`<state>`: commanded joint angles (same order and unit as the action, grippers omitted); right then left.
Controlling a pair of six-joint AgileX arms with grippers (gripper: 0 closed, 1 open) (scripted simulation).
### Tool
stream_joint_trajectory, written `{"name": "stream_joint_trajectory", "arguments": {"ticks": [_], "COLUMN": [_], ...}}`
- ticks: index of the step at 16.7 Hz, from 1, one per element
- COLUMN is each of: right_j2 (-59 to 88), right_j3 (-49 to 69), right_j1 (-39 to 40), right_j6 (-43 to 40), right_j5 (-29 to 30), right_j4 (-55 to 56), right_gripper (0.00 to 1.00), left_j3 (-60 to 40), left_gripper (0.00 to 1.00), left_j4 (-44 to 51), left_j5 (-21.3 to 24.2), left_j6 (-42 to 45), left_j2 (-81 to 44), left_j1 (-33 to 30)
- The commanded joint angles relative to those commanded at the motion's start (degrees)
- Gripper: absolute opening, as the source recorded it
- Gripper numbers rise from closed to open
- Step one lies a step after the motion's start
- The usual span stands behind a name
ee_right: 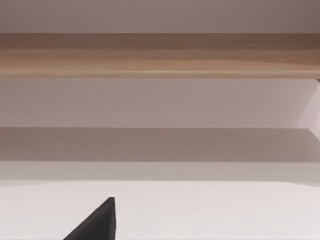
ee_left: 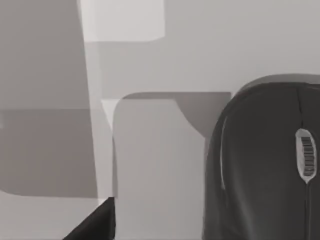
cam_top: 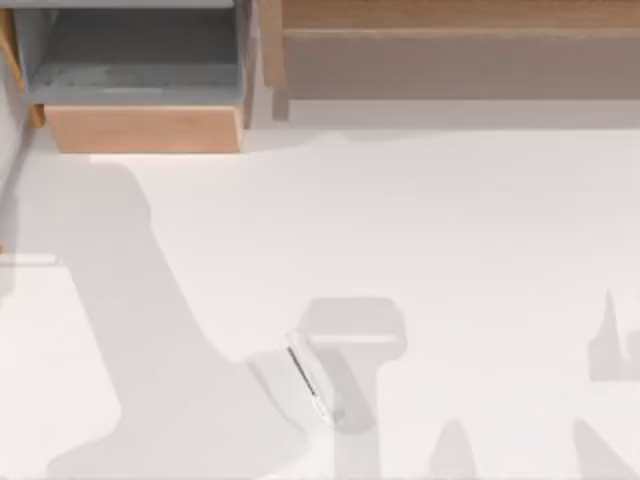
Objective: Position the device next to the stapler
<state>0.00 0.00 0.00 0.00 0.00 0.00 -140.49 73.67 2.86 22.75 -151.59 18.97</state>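
Cabinet [cam_top: 145, 128] of wood sits at the far left of the table [cam_top: 450, 230]. The left claw [ee_left: 97, 225] hangs over the white top; I cannot tell whether it is open or closed. Its camera has a dark rounded body [ee_left: 265, 165] with a ribbed wheel close by. This may be the device from another side, but I cannot be sure.

From above, the device [cam_top: 308, 385] lies near the front edge, a little left of centre, as a thin white slab with a dark strip. Its long axis runs from far-left to near-right. I judge the left arm nearer, so the pick should be its job, jaws set across that axis.

The right claw [ee_right: 95, 222], state likewise unclear, faces the wooden ledge [ee_right: 160, 55] at the back. Where the stapler stands I cannot tell.
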Motion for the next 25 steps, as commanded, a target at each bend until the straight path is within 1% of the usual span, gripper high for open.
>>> {"name": "stream_joint_trajectory", "arguments": {"ticks": [1, 14, 15, 25], "right_j2": [0.0, 0.0, 0.0, 0.0], "right_j3": [0.0, 0.0, 0.0, 0.0], "right_j1": [0.0, 0.0, 0.0, 0.0], "right_j6": [0.0, 0.0, 0.0, 0.0], "right_j5": [0.0, 0.0, 0.0, 0.0], "right_j4": [0.0, 0.0, 0.0, 0.0], "right_gripper": [1.0, 1.0, 1.0, 1.0], "left_j3": [0.0, 0.0, 0.0, 0.06], "left_gripper": [1.0, 0.02, 0.0, 0.0], "left_j4": [0.0, 0.0, 0.0, 0.1], "left_j5": [0.0, 0.0, 0.0, -0.05], "left_j6": [0.0, 0.0, 0.0, 0.11], "left_j2": [0.0, 0.0, 0.0, 0.16], "left_j1": [0.0, 0.0, 0.0, 0.2]}}
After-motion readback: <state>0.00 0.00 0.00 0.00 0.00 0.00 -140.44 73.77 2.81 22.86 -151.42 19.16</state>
